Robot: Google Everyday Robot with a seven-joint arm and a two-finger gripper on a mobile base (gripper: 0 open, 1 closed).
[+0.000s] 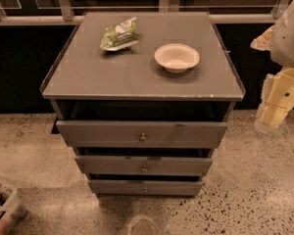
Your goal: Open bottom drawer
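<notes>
The grey cabinet (142,72) stands in the middle of the camera view with three drawer fronts stacked below its top. The bottom drawer (117,187) is the narrowest-looking front, lowest down just above the floor, with a small round metal knob (145,189) at its centre. Its front sits close under the middle drawer (112,164), with only a thin dark gap above it. My gripper (277,106) is a cream-coloured piece at the right edge, beside the cabinet's right side, above the height of the cabinet top and well away from the knob.
A green snack bag (119,34) and a white bowl (177,58) lie on the cabinet top. A clear bin (2,207) with cans sits on the speckled floor at the lower left. Dark glass panels run behind the cabinet.
</notes>
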